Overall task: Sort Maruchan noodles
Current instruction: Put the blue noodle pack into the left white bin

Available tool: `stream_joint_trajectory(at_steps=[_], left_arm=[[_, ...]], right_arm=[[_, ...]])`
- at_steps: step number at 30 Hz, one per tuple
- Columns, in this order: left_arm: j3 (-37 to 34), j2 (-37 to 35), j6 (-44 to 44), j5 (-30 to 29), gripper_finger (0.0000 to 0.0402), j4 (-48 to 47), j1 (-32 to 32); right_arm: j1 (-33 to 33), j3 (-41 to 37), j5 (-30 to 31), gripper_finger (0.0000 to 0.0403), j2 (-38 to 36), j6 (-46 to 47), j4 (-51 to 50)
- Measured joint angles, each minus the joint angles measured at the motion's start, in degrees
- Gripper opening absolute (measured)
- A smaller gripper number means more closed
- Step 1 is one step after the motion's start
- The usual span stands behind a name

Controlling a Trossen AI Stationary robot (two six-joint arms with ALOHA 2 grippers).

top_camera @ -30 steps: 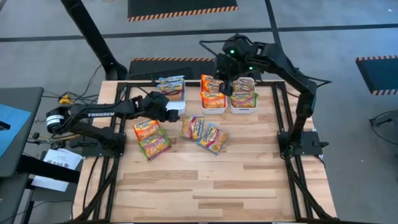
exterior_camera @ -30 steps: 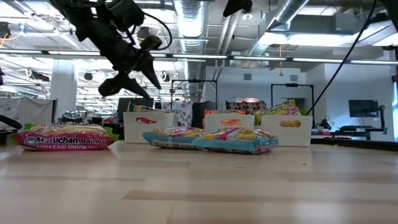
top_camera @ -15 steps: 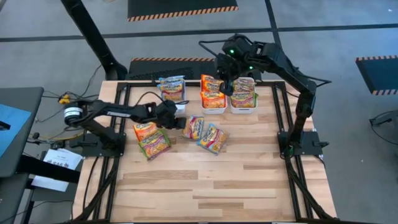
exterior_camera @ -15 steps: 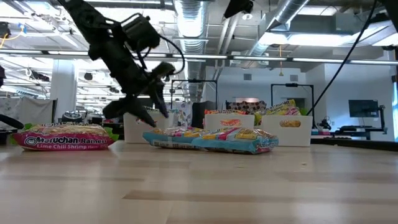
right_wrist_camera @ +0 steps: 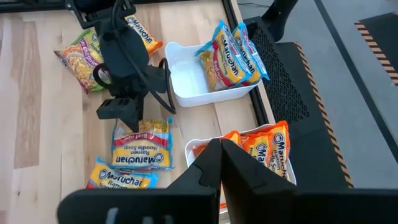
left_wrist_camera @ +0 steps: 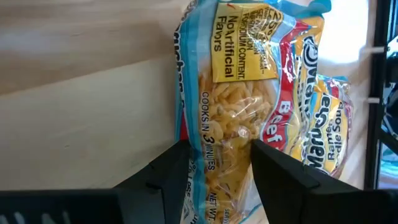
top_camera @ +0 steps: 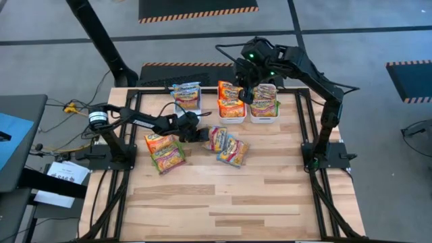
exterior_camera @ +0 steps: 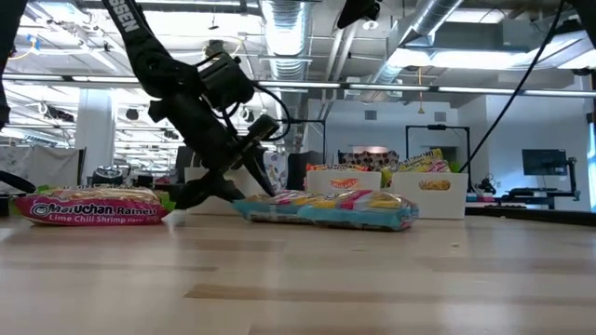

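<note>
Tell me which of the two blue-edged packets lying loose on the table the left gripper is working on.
The blue-edged Beef packet nearer the bins: the left gripper straddles its edge, fingers open. The other blue-edged packet lies beyond it, untouched.

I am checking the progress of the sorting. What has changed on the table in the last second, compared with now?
The left end effector moved from beside the left white plastic bin down to the blue-edged Beef ramen packet; its open fingers now straddle the packet's end, and the packet has shifted slightly. The right end effector, shut, stayed above the bins; the green-edged Lime Chili Shrimp packet barely moved.
</note>
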Motion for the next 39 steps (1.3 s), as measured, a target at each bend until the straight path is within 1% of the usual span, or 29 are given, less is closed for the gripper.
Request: stream_joint_trajectory(at_steps=[2, 4, 10, 11, 14, 17, 19, 22, 25, 33, 36, 39], left_arm=[[0.0, 1.0, 0.4, 0.4, 0.0143, 0.1, 0.0], [0.0, 1.5, 0.4, 0.9, 0.0121, 0.3, 0.0], [0.0, 1.5, 2.4, 0.8, 0.0020, 0.1, -0.1], [0.0, 1.5, 2.7, 0.8, 0.0011, 0.2, -0.1], [-0.1, 1.6, 4.2, 1.7, 0.0003, 0.3, 0.0], [-0.4, 0.9, 4.6, 4.6, 0.0001, 0.3, 0.0], [-0.5, -0.1, 5.1, 6.9, 0.0000, 1.2, -0.1], [-0.7, -2.8, 5.5, 7.5, 0.0000, 0.9, -0.1], [-0.7, -6.0, 6.4, 7.1, 0.0000, -0.8, -0.1], [-0.6, -14.4, 8.6, 5.8, 0.0000, -0.9, 0.3], [-0.5, -17.1, 9.1, 4.7, 0.0000, -1.3, 0.4], [-0.5, -19.7, 9.9, 3.3, 0.0000, -1.8, 0.4]], right_arm=[[0.0, 0.0, 0.0, 0.0030, 0.0, 0.0, -0.1], [0.0, 0.0, 0.0, 0.0030, 0.0, 0.0, -0.1], [0.0, 0.0, 0.0, 0.0030, 0.0, 0.0, -0.1], [0.0, 0.0, 0.0, 0.0030, 0.0, 0.0, -0.1], [-0.1, 0.0, 0.0, 0.0030, 0.0, 0.0, -0.1], [-0.3, 0.0, 0.0, 0.0030, 0.0, 0.0, -0.1], [-0.5, 0.0, 0.0, 0.0030, 0.0, 0.2, -0.1], [-0.5, 0.0, -0.1, 0.0030, 0.0, 0.2, -1.0], [-0.5, 0.0, -0.2, 0.0030, -0.1, 0.2, -1.7], [-1.1, 0.0, -0.4, 0.0032, -0.5, 1.2, -3.1], [-1.3, 0.0, -0.4, 0.0041, -0.5, 1.2, -3.1], [-1.2, 0.0, -0.4, 0.0059, -0.5, 1.2, -2.7]])
